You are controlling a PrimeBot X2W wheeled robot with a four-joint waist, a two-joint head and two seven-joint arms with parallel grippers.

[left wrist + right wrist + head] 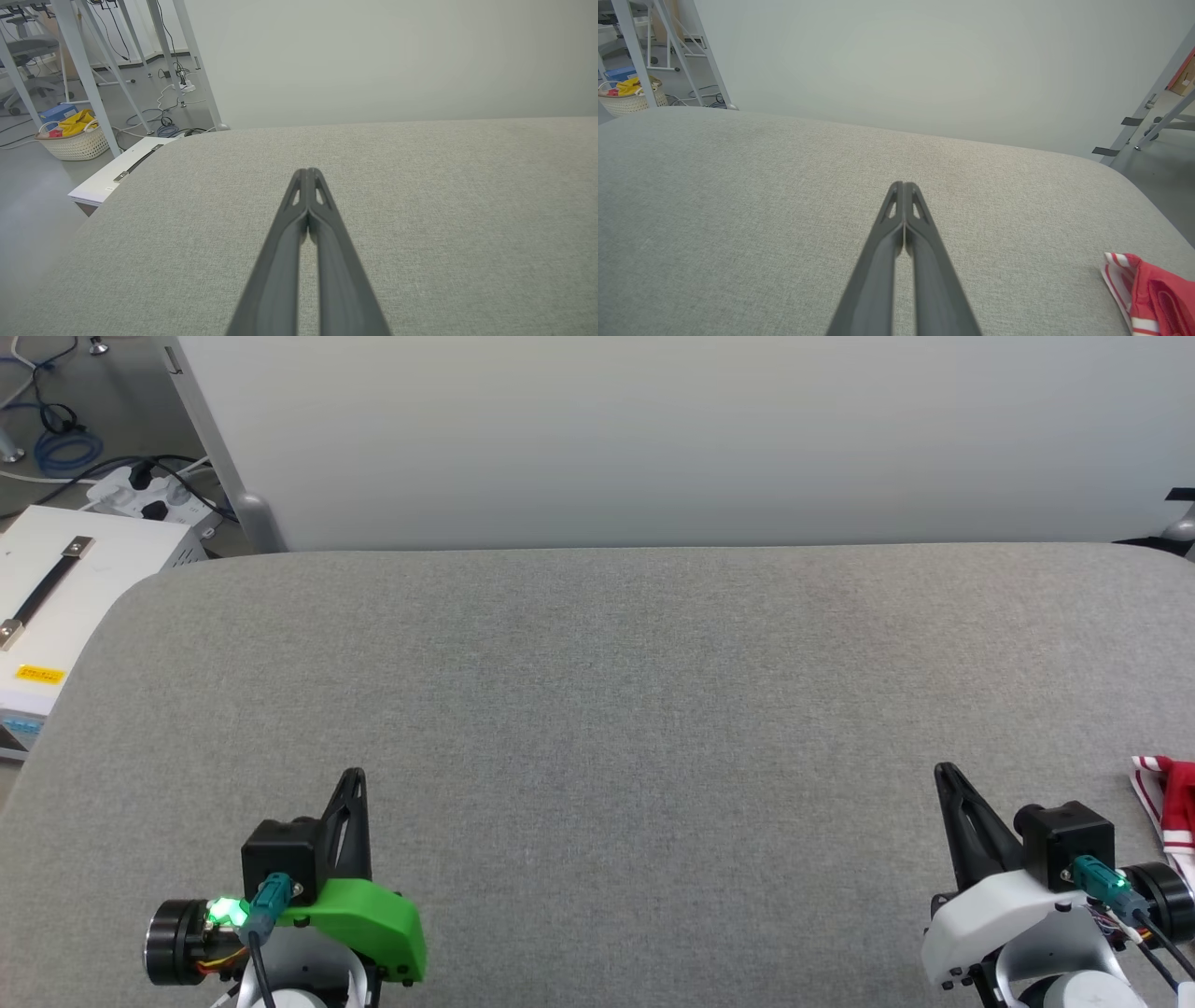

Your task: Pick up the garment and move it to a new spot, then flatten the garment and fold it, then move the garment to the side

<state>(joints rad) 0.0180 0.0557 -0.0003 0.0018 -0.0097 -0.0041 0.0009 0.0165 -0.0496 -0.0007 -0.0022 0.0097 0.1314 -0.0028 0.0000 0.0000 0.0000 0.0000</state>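
The red garment point(1169, 807) with striped white trim lies at the right edge of the grey padded table point(597, 691), mostly cut off by the frame. The right wrist view has the garment point(1148, 294) at its lower right corner. My right gripper point(945, 773) rests near the front right, just left of the garment, its fingers pressed together and holding nothing; its tips point(903, 185) meet over bare table. My left gripper point(353, 775) sits at the front left, far from the garment, also shut and empty, its tips point(308, 171) closed over the table.
A pale partition wall point(653, 439) stands behind the table. A white case point(65, 597) with a strap, a power strip and cables point(149, 490) lie on the floor at the left. A laundry basket point(74, 137) with yellow cloth sits among table legs.
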